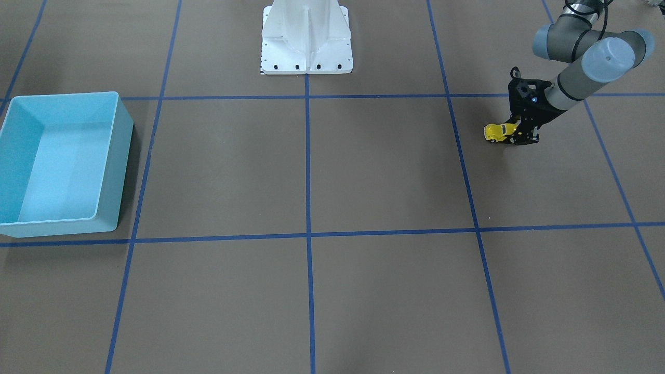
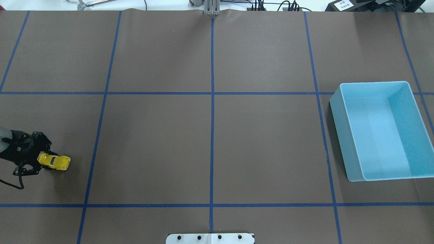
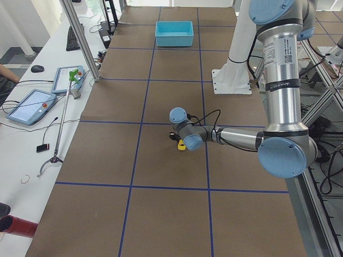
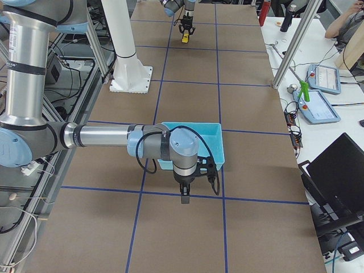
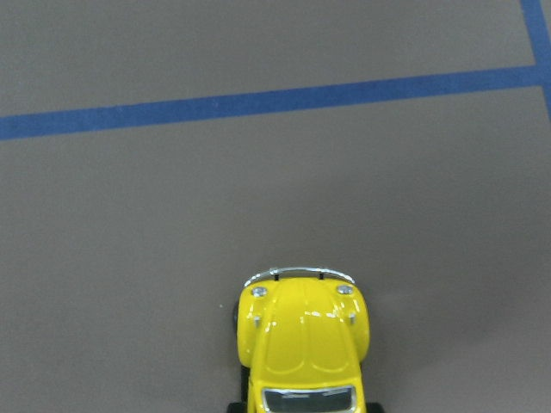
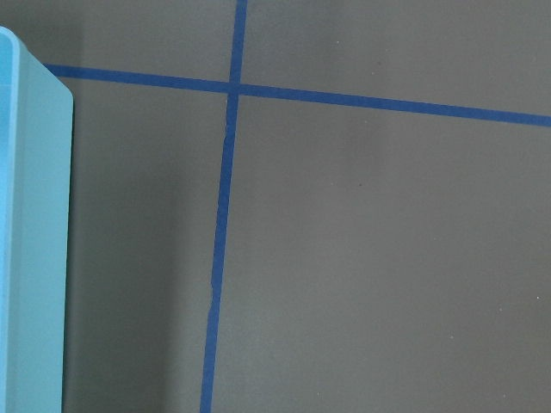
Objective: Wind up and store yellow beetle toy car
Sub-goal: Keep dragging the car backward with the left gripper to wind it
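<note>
Left claw: clamped on the tail of the yellow beetle toy car, as far as I could read it. The nose stuck out free toward the middle of the bench.
Car: wheels down on the bench at the robot's far left, well apart from the light blue bin.
Why held so: I judged that a rear grip with the wheels on the surface suited dragging it backward to load the spring.
Right claw: hung high near the bin's outer wall. I couldn't tell whether it was apart or together, and I guessed it waited there for the storing.
Bin: open side up, at the robot's right.
Surface: flat brown covering with a blue tape grid, which I expected to give the wheels grip.
Room: a white pedestal at the robot's edge, and a desk with teach pendants alongside.
</note>
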Controlling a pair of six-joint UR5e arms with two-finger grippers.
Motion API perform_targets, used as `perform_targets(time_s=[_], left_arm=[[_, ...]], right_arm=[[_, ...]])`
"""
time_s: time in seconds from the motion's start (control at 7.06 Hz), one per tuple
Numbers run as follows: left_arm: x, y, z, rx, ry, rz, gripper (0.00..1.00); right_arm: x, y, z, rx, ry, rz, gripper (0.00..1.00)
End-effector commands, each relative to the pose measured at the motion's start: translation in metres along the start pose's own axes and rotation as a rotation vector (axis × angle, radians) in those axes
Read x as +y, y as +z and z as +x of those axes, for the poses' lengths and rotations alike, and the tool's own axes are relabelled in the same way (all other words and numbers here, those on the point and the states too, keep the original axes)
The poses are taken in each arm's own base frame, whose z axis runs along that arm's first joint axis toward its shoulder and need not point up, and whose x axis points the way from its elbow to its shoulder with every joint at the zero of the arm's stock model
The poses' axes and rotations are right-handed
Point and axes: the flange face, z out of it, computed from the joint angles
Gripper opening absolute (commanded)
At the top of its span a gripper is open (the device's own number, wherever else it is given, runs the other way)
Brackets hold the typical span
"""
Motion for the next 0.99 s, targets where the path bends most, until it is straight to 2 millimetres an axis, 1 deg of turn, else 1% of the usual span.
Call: perform_targets(time_s=[0.0,0.71,0.85], left_arm=[[0.01,-0.003,0.002,-0.002,0.019,-0.009,0.14],[0.027,-0.004,0.01,0.008,-0.004,-0.023,0.14],[0.035,-0.005,0.015,0.022,-0.009,-0.02,0.14]], right_arm=[[0.0,0.0,0.0,0.0,-0.001,0.001,1.0],[0.0,0.0,0.0,0.0,0.001,0.0,1.0],[0.0,-0.001,-0.001,0.0,-0.001,0.002,1.0]])
